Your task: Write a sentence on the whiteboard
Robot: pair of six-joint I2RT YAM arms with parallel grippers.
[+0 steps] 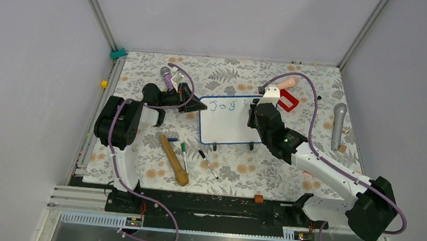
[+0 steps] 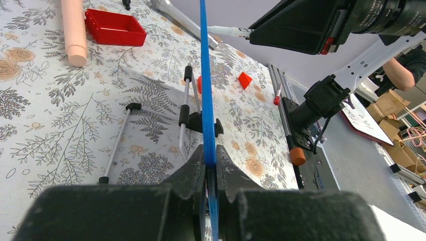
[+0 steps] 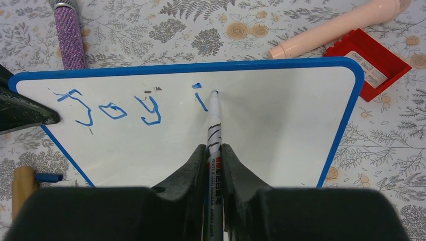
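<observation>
your left arm (image 1: 122,122) bends in from the left side. the left jaws are clamped tight on the thin blue edge of the whiteboard (image 3: 271,130). the board sits in the middle of the worktop (image 1: 236,168), on its two little black feet. your right arm (image 1: 322,166) reaches in from the right, and the right jaws are squeezed on a marker (image 3: 214,125). its tip touches the shiny white face, just beside the last blue stroke. the sentence (image 3: 115,106) reads "joy i" in wobbly blue letters. the print on the marker is too small to read. a red box (image 3: 351,50) and a smooth peach tube (image 3: 331,27) lie near the board's corner.
</observation>
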